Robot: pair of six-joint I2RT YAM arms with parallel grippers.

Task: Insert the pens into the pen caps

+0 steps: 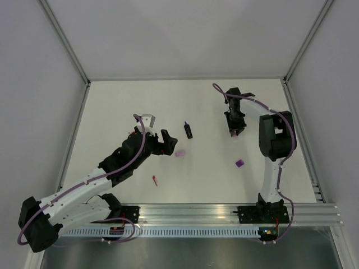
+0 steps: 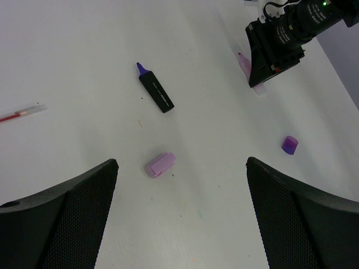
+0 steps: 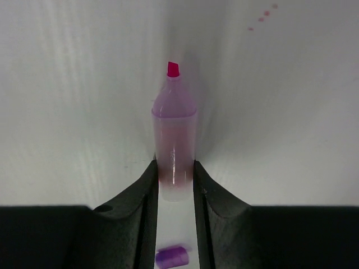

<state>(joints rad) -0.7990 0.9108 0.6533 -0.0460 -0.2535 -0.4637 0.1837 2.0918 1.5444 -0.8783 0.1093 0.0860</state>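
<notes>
The right gripper (image 3: 175, 171) held the pale pink marker (image 3: 174, 129) between its jaws, tip toward twelve o'clock in its wrist view. The left gripper (image 2: 182, 162) hung over the surface (image 2: 84, 45), jaws wide; the dark purple cap (image 2: 289, 144) lay at its three o'clock.

Left hand (image 2: 182, 163) sits low in your frame, fingers (image 2: 67, 207) spread wide, nothing between them. On the table (image 2: 67, 50) you have:
- a pale lilac cap (image 2: 160, 165) just ahead of the gap
- a black marker (image 2: 156, 87), purple tip bare, beyond it
- a dark purple cap (image 2: 289, 144) to the right
- a thin red pen (image 2: 19, 114) at the left edge

Top right, the right hand (image 2: 268, 67) covers part of a pale pink marker (image 2: 244, 64).
</notes>
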